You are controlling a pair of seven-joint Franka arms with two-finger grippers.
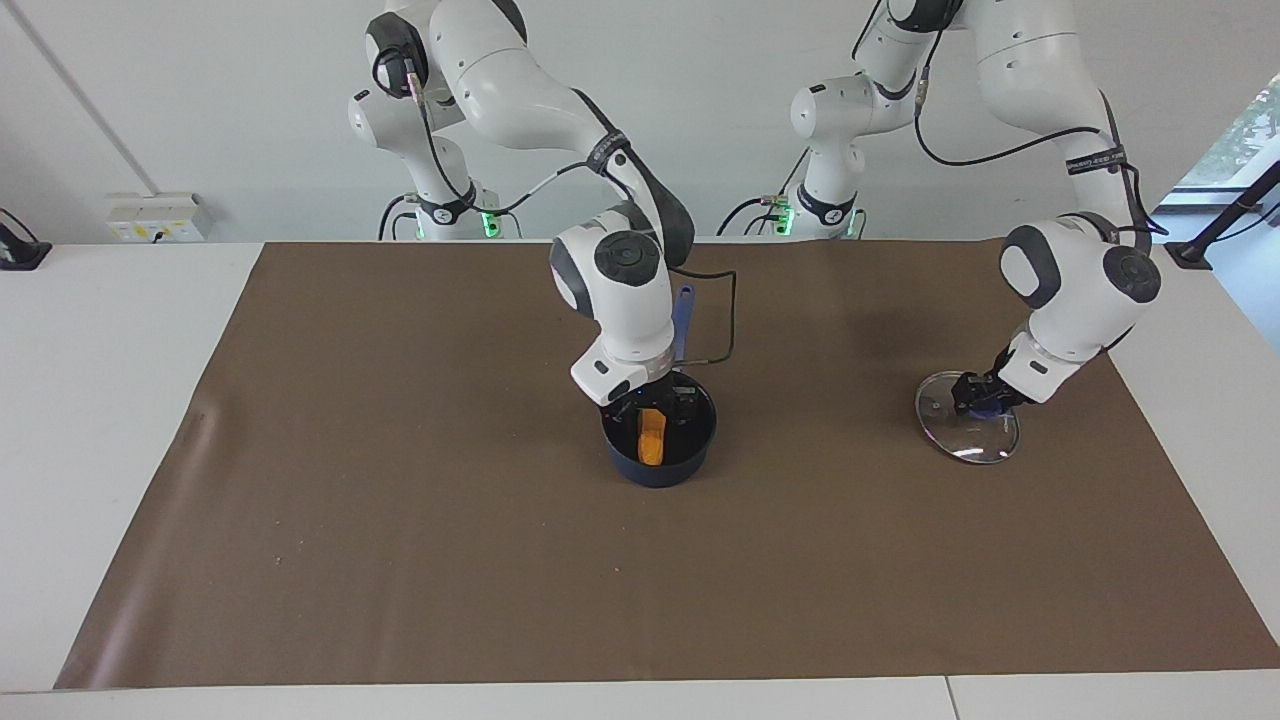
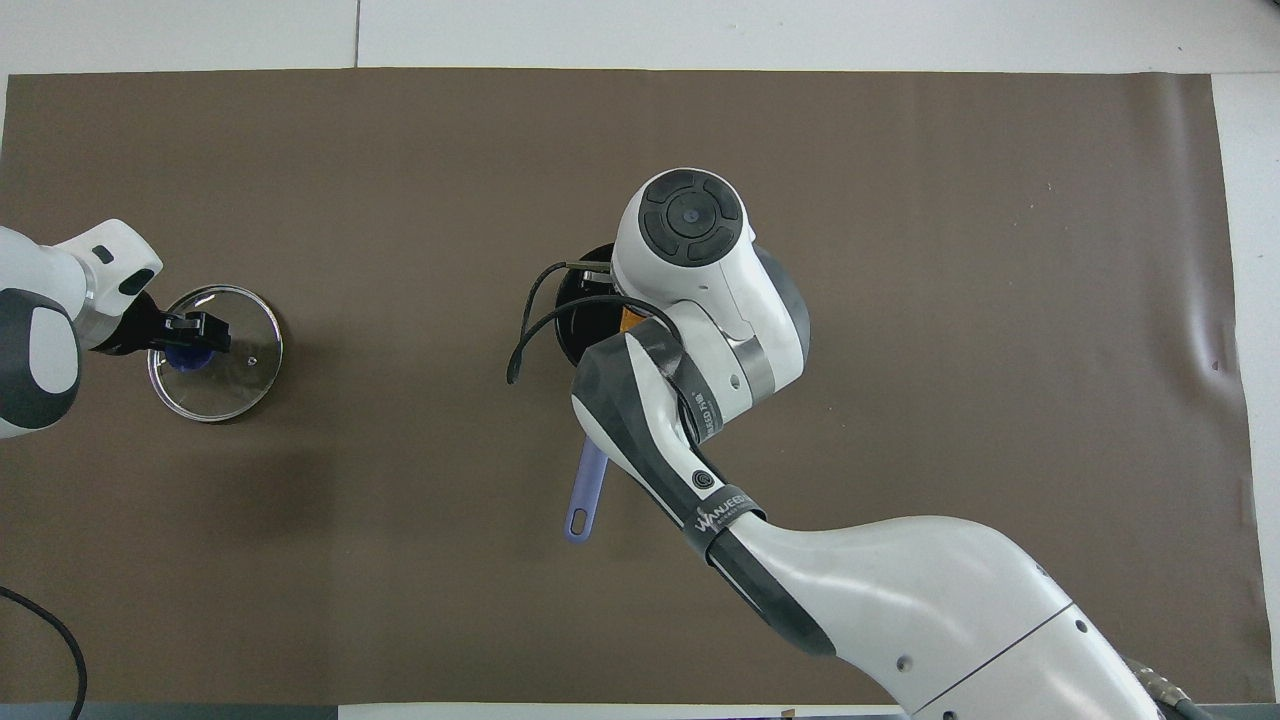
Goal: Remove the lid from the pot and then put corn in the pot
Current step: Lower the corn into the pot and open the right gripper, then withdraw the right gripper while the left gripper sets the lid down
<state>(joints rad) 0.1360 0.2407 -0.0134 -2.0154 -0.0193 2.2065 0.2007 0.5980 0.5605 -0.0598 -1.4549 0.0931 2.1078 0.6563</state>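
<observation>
Facing view: the right gripper (image 1: 652,408) has let go of the corn (image 1: 651,437), now low inside the pot (image 1: 659,441) at mid-table. Now that the fingers are spread and it rests on the black bottom, rise straight. The cob is orange, bumpy. The left gripper (image 1: 975,397) apparently grips the lid (image 1: 966,430) by its blue knob.

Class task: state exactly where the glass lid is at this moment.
The lid is on the brown mat toward the left arm's end of the table, well apart from the pot, the left gripper on its blue knob.
</observation>
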